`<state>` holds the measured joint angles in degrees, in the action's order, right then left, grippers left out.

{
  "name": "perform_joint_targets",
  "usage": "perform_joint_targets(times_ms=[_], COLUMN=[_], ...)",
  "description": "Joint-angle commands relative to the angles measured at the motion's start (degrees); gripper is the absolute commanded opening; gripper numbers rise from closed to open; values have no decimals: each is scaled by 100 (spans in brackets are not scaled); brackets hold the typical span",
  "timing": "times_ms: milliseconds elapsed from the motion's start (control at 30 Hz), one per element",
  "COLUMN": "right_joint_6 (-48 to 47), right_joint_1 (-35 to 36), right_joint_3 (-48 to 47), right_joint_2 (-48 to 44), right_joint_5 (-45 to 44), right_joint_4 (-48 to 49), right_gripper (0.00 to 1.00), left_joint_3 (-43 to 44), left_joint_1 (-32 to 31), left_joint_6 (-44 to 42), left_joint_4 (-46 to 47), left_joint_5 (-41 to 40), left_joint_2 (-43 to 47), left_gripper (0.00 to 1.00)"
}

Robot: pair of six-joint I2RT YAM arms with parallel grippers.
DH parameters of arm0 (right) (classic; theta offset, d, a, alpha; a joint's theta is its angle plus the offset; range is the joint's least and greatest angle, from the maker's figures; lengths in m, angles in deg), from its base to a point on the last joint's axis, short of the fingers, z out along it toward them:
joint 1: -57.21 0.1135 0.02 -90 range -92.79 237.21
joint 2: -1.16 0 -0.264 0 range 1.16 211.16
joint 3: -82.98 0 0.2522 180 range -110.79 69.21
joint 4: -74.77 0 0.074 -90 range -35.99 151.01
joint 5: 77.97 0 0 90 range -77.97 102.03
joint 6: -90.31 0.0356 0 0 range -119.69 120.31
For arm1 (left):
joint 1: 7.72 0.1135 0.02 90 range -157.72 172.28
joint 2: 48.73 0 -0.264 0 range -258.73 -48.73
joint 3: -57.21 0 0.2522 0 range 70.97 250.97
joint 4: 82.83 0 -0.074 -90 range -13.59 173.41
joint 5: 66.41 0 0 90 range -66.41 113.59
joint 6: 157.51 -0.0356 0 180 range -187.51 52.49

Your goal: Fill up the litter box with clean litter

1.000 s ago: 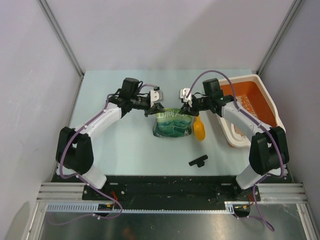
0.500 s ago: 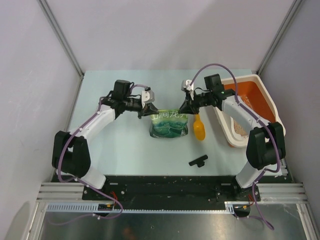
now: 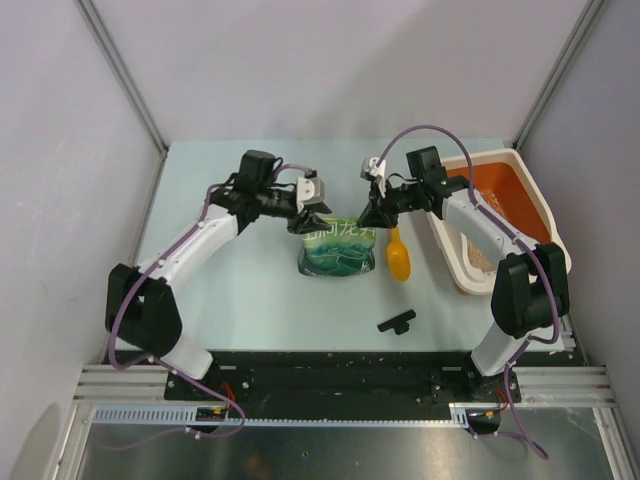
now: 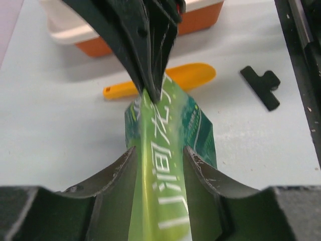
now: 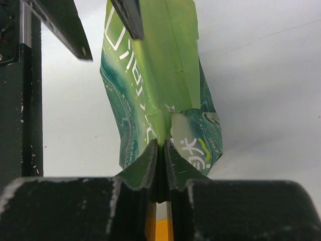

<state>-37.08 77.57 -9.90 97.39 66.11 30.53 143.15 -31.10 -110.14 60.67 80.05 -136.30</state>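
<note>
The left arm has swung back in toward the green bag (image 3: pixel 338 248), so the bag's top is less stretched than before. The litter box (image 3: pixel 505 190) sits at the right side of the tabletop (image 3: pixel 250 290), with some clean litter (image 3: pixel 479 262) at its near end. The bag stands near it. It looks soft and floppy, and is likely heavy and slippery. The left tool (image 3: pixel 311 222) is open around the top edge and the right tool (image 3: pixel 369 216) pinches a top corner, the best spot to hold.
</note>
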Motion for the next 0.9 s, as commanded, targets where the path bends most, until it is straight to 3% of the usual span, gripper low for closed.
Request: perform_joint_targets(times_ms=[0,267,300,333,367,600,700,733,867], right_joint_6=[170,100,39,-5,-40,-655,-1147,-1200,-894], right_joint_1=[38,56,82,91,91,-497,-630,-604,-104], right_joint_3=[-271,-271,-271,-263,-289,-727,-1088,-1228,-1063], right_joint_2=[-25,-113,-104,-104,-130,-17,133,116,-51], right_joint_5=[41,58,50,23,14,207,225,234,155], right_joint_4=[-116,-160,-169,-195,-282,-1362,-2101,-2172,-1429], right_gripper=[0,0,0,0,0,0,14,28,46], left_joint_3=[498,306,262,235,200,-143,-170,-152,-11], left_joint_1=[-316,-352,-352,-352,-343,-203,-202,-211,-264], left_joint_6=[-193,-333,-333,-307,-290,-219,-202,-167,-70], left_joint_4=[59,68,59,68,68,59,68,68,94], left_joint_5=[-303,-549,-575,-619,-654,-690,-646,-628,-549], left_joint_2=[-444,-727,-718,-709,-700,-331,-348,-366,-489], left_gripper=[45,43,40,29,1,0,0,0,0])
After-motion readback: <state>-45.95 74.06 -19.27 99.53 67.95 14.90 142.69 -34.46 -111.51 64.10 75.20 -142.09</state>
